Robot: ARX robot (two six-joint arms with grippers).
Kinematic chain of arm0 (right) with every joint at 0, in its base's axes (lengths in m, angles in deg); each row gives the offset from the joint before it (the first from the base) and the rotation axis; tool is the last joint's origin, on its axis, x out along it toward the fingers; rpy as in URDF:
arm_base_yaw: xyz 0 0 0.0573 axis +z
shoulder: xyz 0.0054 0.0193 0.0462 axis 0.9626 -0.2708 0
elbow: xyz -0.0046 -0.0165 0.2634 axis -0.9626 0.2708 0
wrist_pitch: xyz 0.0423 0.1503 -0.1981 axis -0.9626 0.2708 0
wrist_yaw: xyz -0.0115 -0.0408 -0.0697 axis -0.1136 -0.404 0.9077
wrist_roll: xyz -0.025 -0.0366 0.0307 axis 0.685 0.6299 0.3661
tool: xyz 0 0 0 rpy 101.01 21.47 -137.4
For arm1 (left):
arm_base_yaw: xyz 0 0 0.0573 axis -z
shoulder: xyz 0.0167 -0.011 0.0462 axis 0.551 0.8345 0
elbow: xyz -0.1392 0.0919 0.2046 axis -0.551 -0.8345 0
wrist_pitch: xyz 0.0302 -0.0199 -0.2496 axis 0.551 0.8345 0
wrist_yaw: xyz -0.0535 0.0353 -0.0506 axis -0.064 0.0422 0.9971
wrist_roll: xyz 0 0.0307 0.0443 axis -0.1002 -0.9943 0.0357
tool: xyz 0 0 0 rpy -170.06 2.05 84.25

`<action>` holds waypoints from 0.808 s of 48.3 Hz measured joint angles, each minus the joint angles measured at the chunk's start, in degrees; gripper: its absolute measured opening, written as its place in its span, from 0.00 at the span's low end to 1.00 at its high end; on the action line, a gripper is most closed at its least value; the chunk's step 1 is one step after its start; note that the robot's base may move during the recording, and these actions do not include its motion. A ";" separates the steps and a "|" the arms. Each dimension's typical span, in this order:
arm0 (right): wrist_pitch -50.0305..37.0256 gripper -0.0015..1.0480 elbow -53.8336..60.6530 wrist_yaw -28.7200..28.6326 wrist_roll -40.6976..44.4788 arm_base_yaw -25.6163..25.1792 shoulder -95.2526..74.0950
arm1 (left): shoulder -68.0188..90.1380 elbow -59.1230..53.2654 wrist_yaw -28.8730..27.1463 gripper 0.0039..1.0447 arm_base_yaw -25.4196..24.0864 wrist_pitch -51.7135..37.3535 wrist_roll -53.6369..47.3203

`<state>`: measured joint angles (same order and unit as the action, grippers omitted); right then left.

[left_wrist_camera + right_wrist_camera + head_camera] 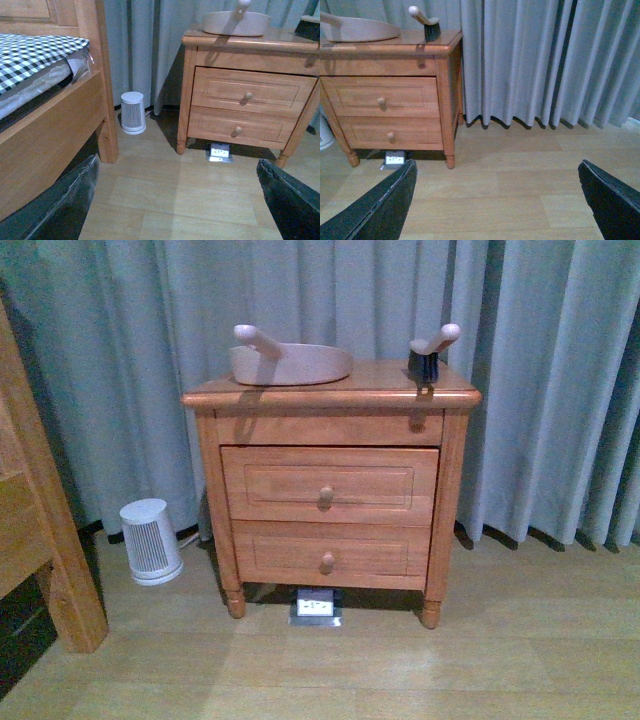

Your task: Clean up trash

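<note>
The crumpled white wad that counts as trash shows in none of the three views, so I cannot say where it lies. The pale plate on the floor [315,607] under the bench [330,398] looks like a socket, not paper.

The step in hand is probably fetching the tools. The pink dustpan [290,362] sits on the bench top to the left, its handle sticking up. The brush [430,348] stands on its dark bristles near the right edge, well apart from the pan.

A sensible start is the left arm going for the pan's handle and the right for the brush's. Each should come in from above the bench rim, so that neither tool gets pushed off the back towards the curtain [540,390].

Neither arm shows in the front view. Both wrist cameras look low across the floor at the bench. The left gripper [175,161] has its dark fingers [70,200] spread wide and holds nothing. The right gripper [496,162] is likewise spread and empty, beside the bench's right leg (over bare floorboards).
</note>
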<state>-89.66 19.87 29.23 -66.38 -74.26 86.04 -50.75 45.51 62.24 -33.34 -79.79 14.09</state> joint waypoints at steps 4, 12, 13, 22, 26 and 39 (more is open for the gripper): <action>0.00 0.93 0.00 0.00 0.00 0.00 0.00 | 0.00 0.00 0.00 0.93 0.00 0.00 -0.02; 0.00 0.93 0.00 0.00 0.00 0.00 0.00 | 0.00 0.00 0.00 0.93 0.00 0.00 0.00; 0.00 0.93 0.00 0.00 0.00 0.00 0.00 | 0.00 0.00 0.02 0.93 0.00 0.00 0.00; 0.00 0.93 0.00 0.00 0.00 0.00 0.00 | 0.00 0.02 0.00 0.93 0.00 0.00 -0.02; 0.00 0.93 0.00 0.00 0.00 0.00 0.00 | 0.00 0.02 0.00 0.93 0.00 0.00 0.00; 0.00 0.93 0.00 0.00 0.00 0.00 0.00 | 0.00 0.02 0.02 0.93 0.00 0.00 -0.02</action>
<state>-89.66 19.87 29.23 -66.38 -74.26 86.04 -50.75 45.53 62.26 -33.34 -79.79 14.07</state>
